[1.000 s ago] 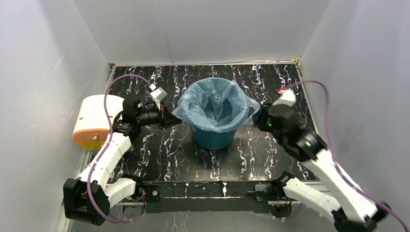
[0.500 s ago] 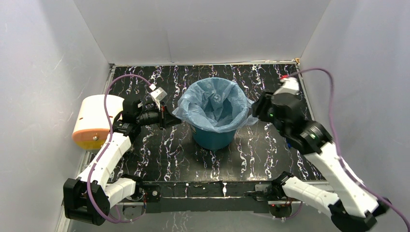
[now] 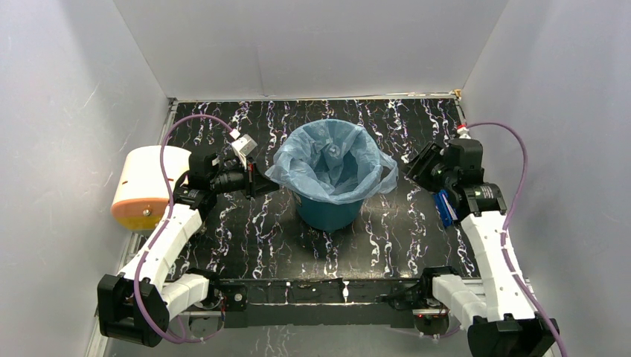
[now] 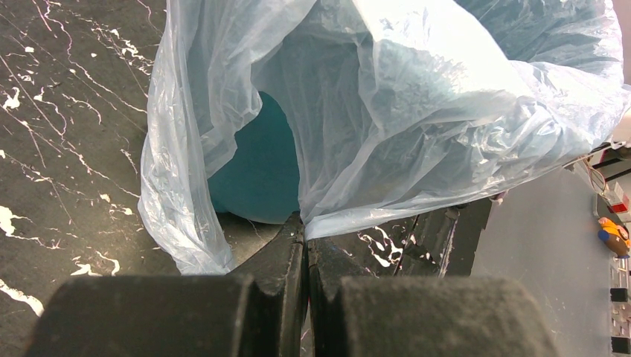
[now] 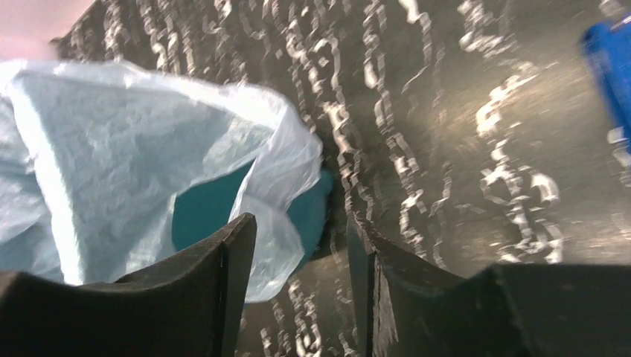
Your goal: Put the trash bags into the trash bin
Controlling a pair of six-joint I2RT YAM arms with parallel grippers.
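Lining the trash bin (image 3: 327, 212), the trash bag (image 3: 332, 160) is sitting inside it with its mouth spilling outward over the rim all round, and the bin is standing upright in the middle of the tabletop (image 3: 402, 238). The left hand (image 4: 305, 230) is pinching the bag's overhanging edge on the bin's left side, its jaws pressed together on the thin film well above the tabletop. The right hand (image 3: 418, 165) is hovering on the opposite side, near the bin but apart from it, its fingers (image 5: 236, 253) standing about half spread and holding nothing. In the right wrist view, the loose flap of bag hanging over the right rim is lying ahead and to the left of the gap between those fingers, with teal wall showing beneath it. Judging from this, the right hand is the nearer one to that slack flap. Any tucking or pulling down there is calling for a short reach leftward toward the bin, while the left hand is anchoring the far side.
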